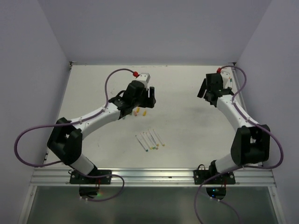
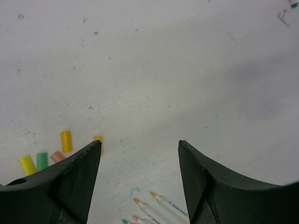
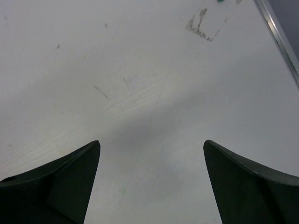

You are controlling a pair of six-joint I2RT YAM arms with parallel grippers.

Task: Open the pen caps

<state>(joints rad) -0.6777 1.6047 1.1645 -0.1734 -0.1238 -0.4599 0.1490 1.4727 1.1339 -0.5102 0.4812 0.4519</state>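
Observation:
Several thin white pens lie side by side mid-table, their coloured tips bare in the left wrist view. Loose pen caps lie on the table apart from them: a yellow one, a green one, a pinkish one, another yellow one, and an orange-yellow one half hidden behind my left finger. Several of the caps show from above. My left gripper hovers open just beyond the caps, holding nothing. My right gripper stands open over bare table at the far right.
A small green-ended white piece lies near the far right corner beside a scuff mark. The table's metal edge runs close to the right gripper. Purple cables loop over both arms. Walls enclose the table on three sides.

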